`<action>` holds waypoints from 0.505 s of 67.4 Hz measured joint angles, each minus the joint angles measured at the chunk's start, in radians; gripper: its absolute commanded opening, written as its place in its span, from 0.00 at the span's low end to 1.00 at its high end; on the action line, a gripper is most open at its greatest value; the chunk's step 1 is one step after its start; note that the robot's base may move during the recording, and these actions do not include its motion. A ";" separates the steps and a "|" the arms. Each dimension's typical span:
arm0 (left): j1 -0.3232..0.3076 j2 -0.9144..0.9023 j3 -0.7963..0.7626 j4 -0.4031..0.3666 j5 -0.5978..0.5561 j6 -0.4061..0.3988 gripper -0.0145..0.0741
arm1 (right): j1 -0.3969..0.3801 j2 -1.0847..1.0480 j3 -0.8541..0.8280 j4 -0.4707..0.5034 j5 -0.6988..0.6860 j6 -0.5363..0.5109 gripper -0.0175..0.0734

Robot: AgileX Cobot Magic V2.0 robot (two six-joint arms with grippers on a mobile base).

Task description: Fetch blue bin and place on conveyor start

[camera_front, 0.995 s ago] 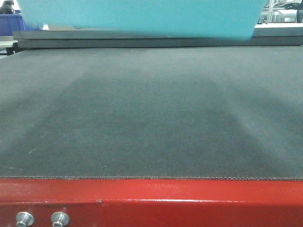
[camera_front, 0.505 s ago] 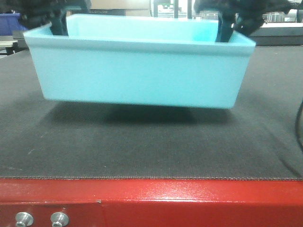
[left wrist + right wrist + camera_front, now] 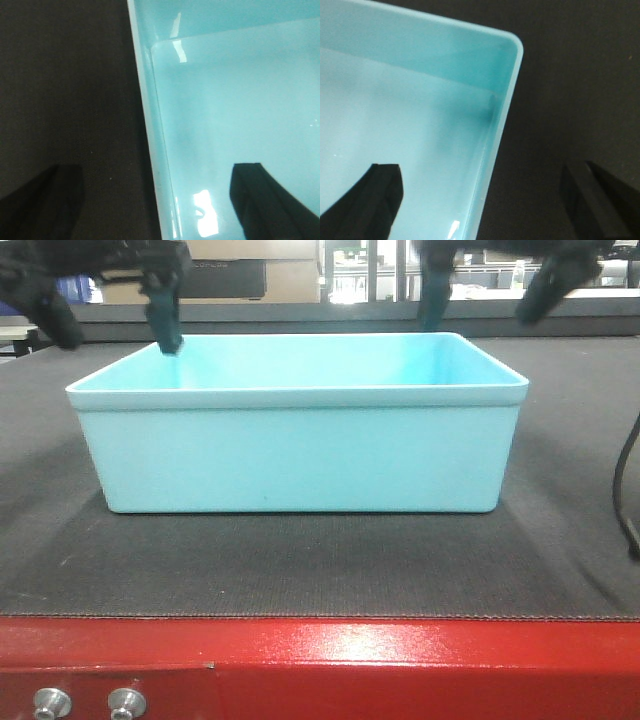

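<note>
We see the conveyor start (image 3: 300,570), a wide dark-grey belt on a red frame (image 3: 400,660), and we take it as our landmark. The blue bin (image 3: 300,455) sits flat on this belt, near the front edge of the belt and about in its middle from side to side. Above the belt, the left gripper (image 3: 110,305) hangs over the left end of the bin; its jaws are spread apart, one finger over the belt and one over the inside of the bin, and they touch nothing. The right gripper (image 3: 490,295) hangs over the right end, also released, astride the rim. Two silver bolts (image 3: 90,703) sit on the frame, below the belt.
</note>
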 measured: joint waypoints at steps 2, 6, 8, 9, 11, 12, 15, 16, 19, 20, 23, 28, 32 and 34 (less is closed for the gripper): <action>0.000 -0.018 0.000 0.000 0.005 0.000 0.54 | -0.005 -0.022 0.000 0.000 0.002 0.000 0.59; 0.000 -0.060 0.000 0.002 0.011 0.000 0.43 | -0.015 -0.076 0.000 0.000 0.004 0.000 0.47; 0.000 -0.090 0.000 0.005 0.011 0.000 0.35 | -0.021 -0.095 0.000 0.000 0.005 0.000 0.37; 0.000 -0.103 0.000 0.007 0.013 0.000 0.31 | -0.026 -0.107 0.000 0.000 0.008 0.000 0.33; 0.000 -0.128 0.000 0.015 0.015 0.000 0.26 | -0.034 -0.139 0.000 0.000 0.012 0.000 0.25; 0.000 -0.135 0.000 0.017 0.015 0.000 0.21 | -0.038 -0.151 0.000 0.000 0.014 0.000 0.21; 0.000 -0.181 0.000 0.021 0.017 0.002 0.11 | -0.051 -0.182 0.003 0.000 0.019 -0.002 0.10; 0.000 -0.194 0.000 0.027 0.019 0.002 0.08 | -0.056 -0.201 0.008 -0.002 0.019 -0.002 0.06; 0.000 -0.231 0.000 0.034 0.021 0.002 0.04 | -0.071 -0.241 0.027 -0.002 0.015 -0.002 0.01; 0.000 -0.249 0.000 0.039 0.021 0.004 0.04 | -0.076 -0.254 0.036 -0.002 0.012 -0.002 0.01; 0.000 -0.284 0.002 0.054 0.024 0.004 0.04 | -0.088 -0.300 0.076 -0.004 -0.001 -0.002 0.01; 0.000 -0.346 0.023 0.068 0.018 0.004 0.04 | -0.103 -0.366 0.152 -0.017 -0.036 -0.002 0.01; 0.000 -0.395 0.056 0.075 0.004 0.004 0.04 | -0.107 -0.432 0.245 -0.034 -0.071 -0.002 0.01; 0.000 -0.416 0.075 0.077 -0.009 0.004 0.04 | -0.107 -0.466 0.295 -0.036 -0.092 -0.002 0.01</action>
